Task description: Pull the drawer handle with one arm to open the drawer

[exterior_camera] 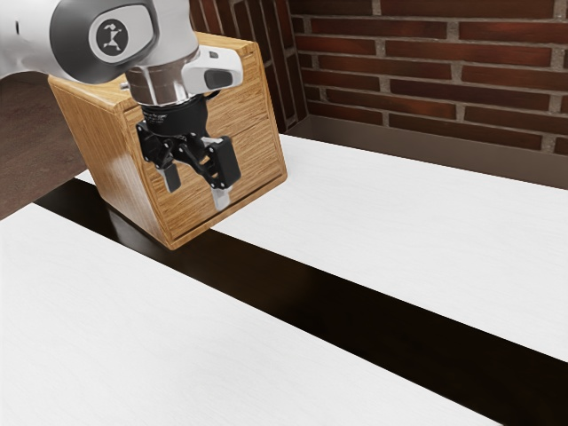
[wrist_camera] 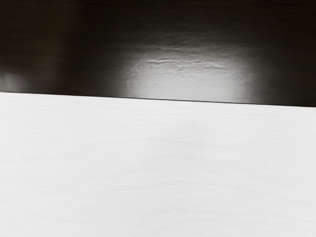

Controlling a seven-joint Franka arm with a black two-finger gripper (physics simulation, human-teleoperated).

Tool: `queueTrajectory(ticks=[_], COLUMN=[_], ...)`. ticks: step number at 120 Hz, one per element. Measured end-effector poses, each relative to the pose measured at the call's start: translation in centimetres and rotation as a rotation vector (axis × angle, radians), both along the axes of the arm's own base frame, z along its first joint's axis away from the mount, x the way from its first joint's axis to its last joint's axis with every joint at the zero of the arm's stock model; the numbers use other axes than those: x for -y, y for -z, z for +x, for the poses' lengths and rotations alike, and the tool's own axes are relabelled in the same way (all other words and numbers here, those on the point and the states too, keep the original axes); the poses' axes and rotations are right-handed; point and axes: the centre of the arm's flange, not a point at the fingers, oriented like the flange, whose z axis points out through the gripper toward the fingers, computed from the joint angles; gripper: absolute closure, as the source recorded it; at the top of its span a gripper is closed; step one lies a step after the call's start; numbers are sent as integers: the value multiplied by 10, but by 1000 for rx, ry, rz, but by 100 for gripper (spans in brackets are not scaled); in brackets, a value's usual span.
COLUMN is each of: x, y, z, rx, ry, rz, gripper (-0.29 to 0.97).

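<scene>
A wooden cabinet stands at the back left of the table in the exterior view, its front face turned toward the view's right. A seam across that face marks the drawer front; I cannot make out its handle behind my hand. My black gripper hangs pointing down just in front of that face, fingers apart with nothing between them. The fingertips are pale. In the wrist view, beneath my hand, lie the white tabletop and the glossy dark stripe.
The table is white with a wide glossy black stripe running diagonally from the cabinet's base to the lower right. A red brick wall rises behind the table. The arm comes in from the upper left.
</scene>
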Motion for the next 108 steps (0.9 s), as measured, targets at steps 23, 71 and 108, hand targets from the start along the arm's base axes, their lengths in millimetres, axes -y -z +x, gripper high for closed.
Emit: queueTrajectory(ticks=[23, 71, 108], x=[-19, -89, -107], y=[-35, -118, -82], z=[-17, -37, 39], rx=[68, 351, 510], ry=[-36, -88, 83], rz=[-62, -11, 44], gripper=[0, 0, 0])
